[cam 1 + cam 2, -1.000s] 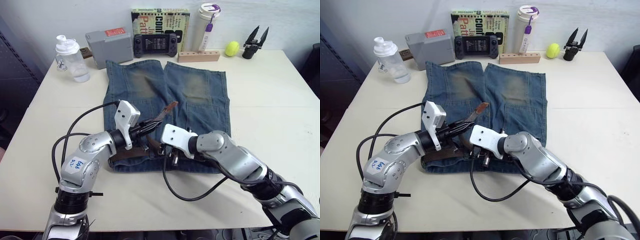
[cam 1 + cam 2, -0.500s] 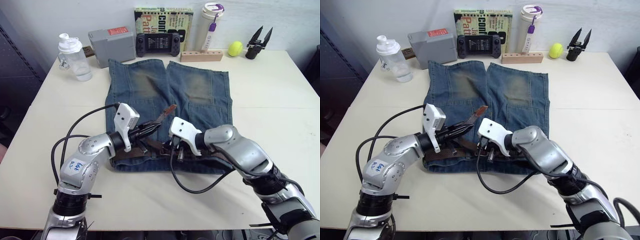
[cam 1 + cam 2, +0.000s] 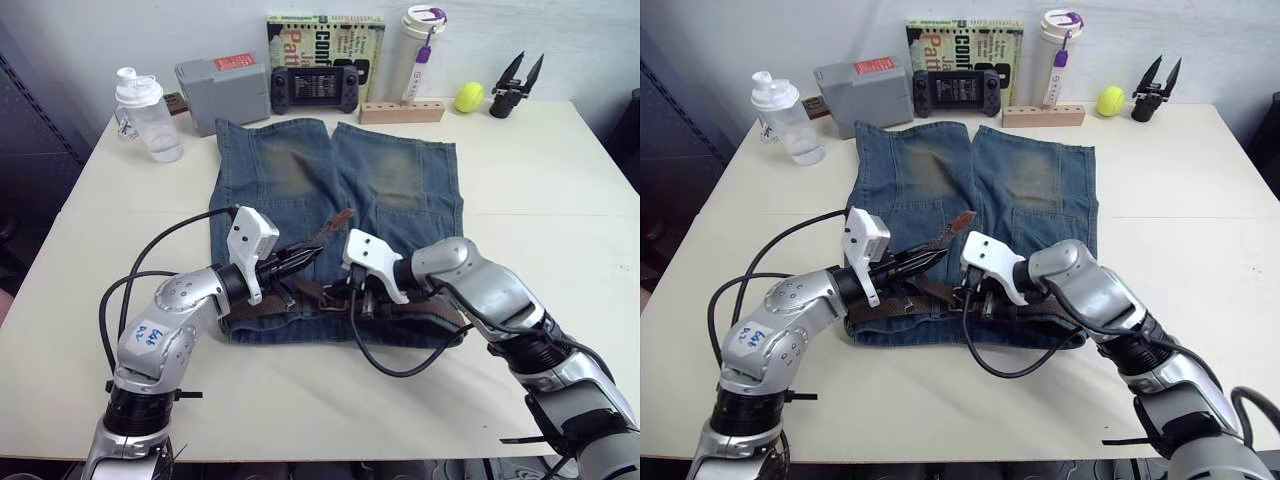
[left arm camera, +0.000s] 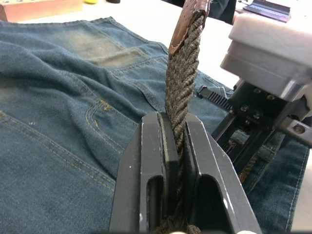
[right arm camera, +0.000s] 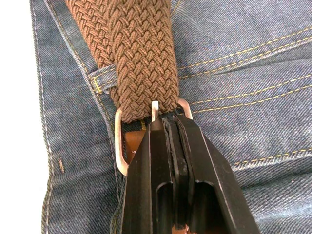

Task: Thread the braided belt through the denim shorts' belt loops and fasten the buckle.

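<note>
The step in hand is fastening. At the near waistband of the denim shorts (image 3: 335, 190), the right gripper (image 5: 168, 127) has its fingers pressed together at the buckle (image 5: 122, 146), seemingly pinching the prong where the woven strap passes through the frame. Just beside it, the left gripper (image 4: 175, 127) is clamped on the braided belt (image 4: 181, 83), holding the tan tip raised above the denim. The rest of the belt lies along the waistband under both grippers, passing under a belt loop (image 5: 100, 78). The next move likely calls for drawing the strap taut and seating the prong through the weave. The shorts' legs stretch away across the table (image 3: 540, 200)
</note>
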You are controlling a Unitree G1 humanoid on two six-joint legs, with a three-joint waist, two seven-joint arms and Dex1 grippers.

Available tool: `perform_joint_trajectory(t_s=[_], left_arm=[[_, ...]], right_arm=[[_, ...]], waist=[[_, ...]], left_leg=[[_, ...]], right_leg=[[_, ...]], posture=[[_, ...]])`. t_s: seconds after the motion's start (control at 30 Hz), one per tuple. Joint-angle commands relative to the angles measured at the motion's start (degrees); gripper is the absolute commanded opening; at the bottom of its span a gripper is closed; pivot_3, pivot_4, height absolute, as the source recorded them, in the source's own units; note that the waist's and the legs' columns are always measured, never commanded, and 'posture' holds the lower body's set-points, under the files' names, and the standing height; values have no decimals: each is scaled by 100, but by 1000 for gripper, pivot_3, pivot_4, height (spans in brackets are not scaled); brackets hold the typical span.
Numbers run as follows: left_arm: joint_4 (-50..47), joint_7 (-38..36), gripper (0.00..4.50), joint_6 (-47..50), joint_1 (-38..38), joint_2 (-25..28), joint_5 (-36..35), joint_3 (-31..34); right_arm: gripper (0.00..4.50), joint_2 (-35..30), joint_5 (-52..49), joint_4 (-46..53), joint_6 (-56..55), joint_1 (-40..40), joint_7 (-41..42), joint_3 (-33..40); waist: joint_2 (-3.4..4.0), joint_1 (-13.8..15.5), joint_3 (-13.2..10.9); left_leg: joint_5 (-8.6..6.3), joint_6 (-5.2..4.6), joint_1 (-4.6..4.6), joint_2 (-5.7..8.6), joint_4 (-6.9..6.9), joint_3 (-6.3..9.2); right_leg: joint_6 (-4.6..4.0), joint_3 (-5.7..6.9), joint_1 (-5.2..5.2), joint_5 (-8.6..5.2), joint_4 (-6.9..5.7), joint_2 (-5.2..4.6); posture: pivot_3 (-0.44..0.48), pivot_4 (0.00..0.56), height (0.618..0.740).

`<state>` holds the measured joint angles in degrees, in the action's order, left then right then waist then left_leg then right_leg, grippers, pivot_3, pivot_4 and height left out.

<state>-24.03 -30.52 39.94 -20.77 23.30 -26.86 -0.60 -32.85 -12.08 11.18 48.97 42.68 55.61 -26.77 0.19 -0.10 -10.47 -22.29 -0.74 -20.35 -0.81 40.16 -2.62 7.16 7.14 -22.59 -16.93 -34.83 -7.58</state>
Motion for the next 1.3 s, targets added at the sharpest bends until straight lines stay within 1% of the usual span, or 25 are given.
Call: perform_joint_trajectory(t_s=[0.03,0.17,0.37,0.53,0.73,0.83,0.97,1.1,1.23,1.3], left_arm=[[-260,32,0,-76,27,2,-81,87],[-258,40,0,-91,24,6,-77,70],[-50,-150,0,-205,-234,54,-29,-18],[238,-532,0,-319,-615,191,9,-140],[756,-1027,0,-560,-1050,347,113,-311],[982,-1222,0,-724,-1216,378,197,-404],[976,-1312,0,-737,-1208,386,158,-393],[737,-1309,0,-659,-844,484,122,-293],[382,-1074,0,-510,-421,546,77,-71],[299,-1011,0,-461,-341,538,63,-22]], right_arm=[[23,54,62,0,-73,12,139,-222],[23,22,122,12,-131,1,220,-275],[23,-149,390,62,-199,-73,517,-793],[23,-96,580,85,-206,-106,772,-1257],[23,-70,1199,-300,-573,-19,989,-1839],[23,34,1319,-397,-656,-34,973,-1754],[23,169,1404,-488,-669,6,751,-1346],[23,84,1249,-70,-358,-28,668,-861],[23,63,982,423,111,-61,515,-263],[23,44,930,530,225,-61,482,-179]], waist=[[0,-1,0],[0,-3,0],[0,-1,0],[0,-1,1],[-4,-19,8],[-16,-18,32],[-19,-35,39],[-19,-28,39],[-18,4,38],[-18,26,37]], left_leg=[[0,0,0,0,0,0],[0,0,0,0,-1,0],[0,0,0,0,-1,1],[0,0,3,0,0,2],[0,1,9,0,-7,1],[0,1,16,-1,-7,1],[0,1,17,-3,-7,0],[0,1,17,-4,-7,1],[0,1,7,-2,-4,5],[0,1,-1,-1,4,17]], right_leg=[[0,0,0,0,0,0],[0,1,0,0,0,0],[0,1,0,0,0,0],[0,3,2,0,-1,1],[0,5,4,0,-2,3],[0,6,13,0,-1,4],[-1,6,13,0,-1,5],[-1,5,12,-1,-1,5],[-1,6,7,-1,-1,1],[-1,11,7,-1,0,-2]], posture=[[0,150,731],[0,150,731],[0,150,731],[0,150,731],[0,150,731],[0,150,731],[0,150,731],[0,150,731],[0,150,731],[0,150,731]])
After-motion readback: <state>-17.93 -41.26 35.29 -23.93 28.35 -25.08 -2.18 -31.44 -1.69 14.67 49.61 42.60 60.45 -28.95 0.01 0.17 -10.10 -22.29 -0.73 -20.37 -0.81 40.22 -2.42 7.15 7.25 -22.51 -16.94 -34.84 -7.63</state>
